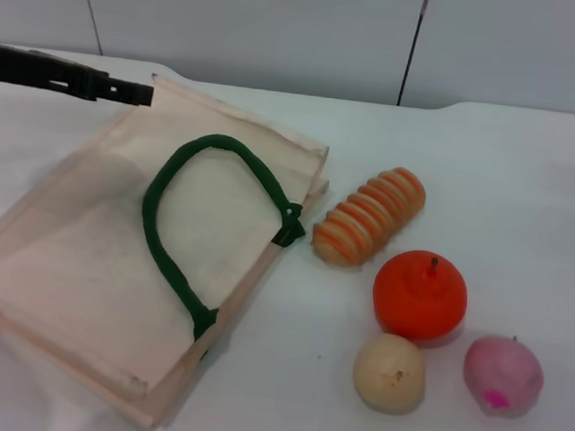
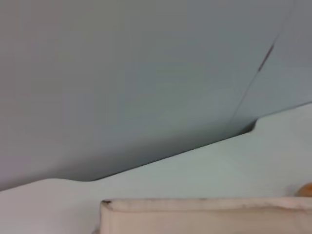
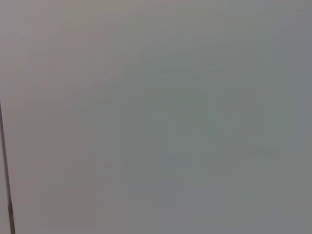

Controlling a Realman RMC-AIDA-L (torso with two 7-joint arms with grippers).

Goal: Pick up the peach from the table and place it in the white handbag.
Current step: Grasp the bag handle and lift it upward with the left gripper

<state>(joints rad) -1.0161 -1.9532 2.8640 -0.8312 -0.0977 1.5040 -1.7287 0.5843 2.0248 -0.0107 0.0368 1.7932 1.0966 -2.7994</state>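
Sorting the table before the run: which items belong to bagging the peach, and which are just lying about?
Job:
peach
white handbag
left hand, at the handbag's far edge

Lying about:
orange-red fruit
beige fruit
striped bread roll

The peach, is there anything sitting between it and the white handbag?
Yes. Between the peach and the white handbag lie the beige-yellow fruit and, just behind it, the orange fruit. The left end effector is at the bag's far corner.
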